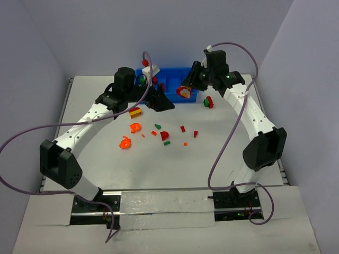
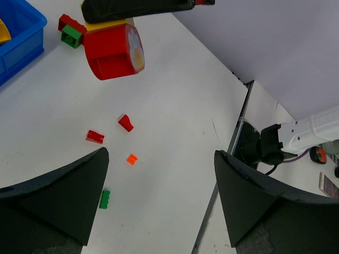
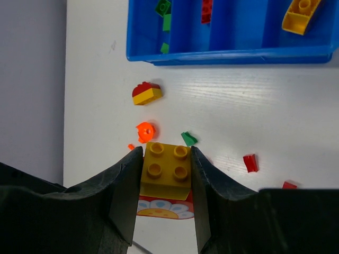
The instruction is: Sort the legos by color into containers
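1. Left gripper (image 2: 161, 153): the jaws are spread wide and nothing is held between them. It is placed over the table (image 1: 106, 174), just before the tray's middle.
2. Loose legos: a red-and-yellow piece (image 1: 135, 112), an orange round piece (image 1: 125, 142), a red arch (image 1: 165, 136) and small red, green and orange bits are scattered mid-table. A red-and-green cluster (image 1: 209, 101) is set apart to the right.
3. Blue tray (image 3: 228, 55): green pieces (image 3: 165, 21), a red piece (image 3: 206, 10) and a yellow curved piece (image 3: 302, 13) are kept in separate compartments.
4. Right gripper (image 3: 166, 153): the fingers are clamped on a yellow-and-red lego (image 3: 167, 169), which is held above the table at the tray's near wall, toward its right end.
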Robot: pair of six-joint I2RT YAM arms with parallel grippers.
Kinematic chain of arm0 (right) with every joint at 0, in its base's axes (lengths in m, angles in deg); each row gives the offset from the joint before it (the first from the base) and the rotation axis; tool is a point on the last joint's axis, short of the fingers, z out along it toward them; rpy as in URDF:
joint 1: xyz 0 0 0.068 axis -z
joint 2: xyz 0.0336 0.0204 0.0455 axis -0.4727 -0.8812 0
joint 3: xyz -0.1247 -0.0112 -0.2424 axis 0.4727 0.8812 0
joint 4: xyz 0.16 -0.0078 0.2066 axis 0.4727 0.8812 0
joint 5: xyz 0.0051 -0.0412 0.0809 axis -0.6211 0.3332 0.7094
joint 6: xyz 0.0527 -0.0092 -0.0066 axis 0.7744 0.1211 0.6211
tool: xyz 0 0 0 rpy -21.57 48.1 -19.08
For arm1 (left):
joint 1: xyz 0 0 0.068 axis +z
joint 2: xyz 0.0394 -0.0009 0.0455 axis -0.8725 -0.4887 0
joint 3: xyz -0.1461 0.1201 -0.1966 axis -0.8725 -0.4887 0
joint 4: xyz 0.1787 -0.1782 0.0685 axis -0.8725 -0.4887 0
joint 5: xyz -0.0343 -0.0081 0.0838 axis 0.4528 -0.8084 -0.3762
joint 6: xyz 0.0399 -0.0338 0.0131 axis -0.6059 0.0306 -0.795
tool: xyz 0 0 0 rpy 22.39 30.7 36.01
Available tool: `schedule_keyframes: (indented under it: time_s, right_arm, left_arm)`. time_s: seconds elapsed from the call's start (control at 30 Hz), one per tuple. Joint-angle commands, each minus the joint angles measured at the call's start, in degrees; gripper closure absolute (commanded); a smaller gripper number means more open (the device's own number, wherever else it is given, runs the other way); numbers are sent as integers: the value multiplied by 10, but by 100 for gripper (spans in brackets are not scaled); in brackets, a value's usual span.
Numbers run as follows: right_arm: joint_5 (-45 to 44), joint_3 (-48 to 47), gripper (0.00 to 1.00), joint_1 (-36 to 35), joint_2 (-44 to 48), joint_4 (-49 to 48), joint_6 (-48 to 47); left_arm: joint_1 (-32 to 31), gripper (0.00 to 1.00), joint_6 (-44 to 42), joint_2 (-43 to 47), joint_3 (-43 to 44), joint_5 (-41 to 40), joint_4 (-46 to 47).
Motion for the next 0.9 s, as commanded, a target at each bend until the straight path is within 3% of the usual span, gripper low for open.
schedule_keyframes:
  time_s: [0.0,0.27,0.53,0.87]
  right_arm:
    - [-21,21,100,-11,40,-32,20]
    - [-13,51,100,-28,67,-45,36]
    - [7,63,100,-41,82,-54,39]
    - [12,86,100,-56,83,-65,38]
  left_arm:
    - [-2,10,19,-10,33,-7,34]
    - [-16,10,22,-43,65,-73,23]
    - [-16,3,43,-63,77,-80,28]
    - [-16,17,100,-85,74,-28,67]
